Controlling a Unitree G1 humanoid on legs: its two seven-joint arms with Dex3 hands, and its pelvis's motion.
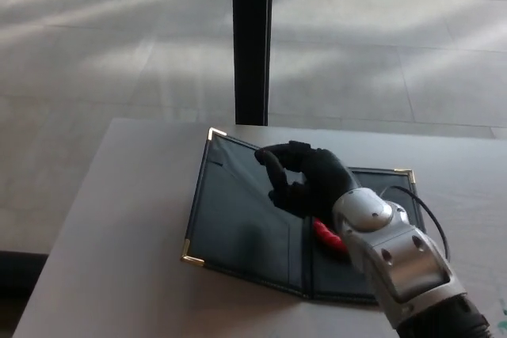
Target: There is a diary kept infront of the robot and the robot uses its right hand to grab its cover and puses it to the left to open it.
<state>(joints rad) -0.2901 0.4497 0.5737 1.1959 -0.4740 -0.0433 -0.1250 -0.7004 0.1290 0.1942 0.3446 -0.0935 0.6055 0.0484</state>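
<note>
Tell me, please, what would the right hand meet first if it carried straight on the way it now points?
Probably the diary's opened left cover: the right hand points up-left, just above it. Past it lies bare table. Height is unclear.

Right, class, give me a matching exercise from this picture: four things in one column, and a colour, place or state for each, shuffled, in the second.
Column one:
1. diary
2. right hand
3. post
4. table

Column two:
A. tall and black, standing on the floor beyond the table's far edge
B. pale grey, bearing the diary
C. lying open, dark inside, with gold corner tips
D. black, over the open diary near its middle fold

Pairs: 1-C, 2-D, 3-A, 4-B
</note>
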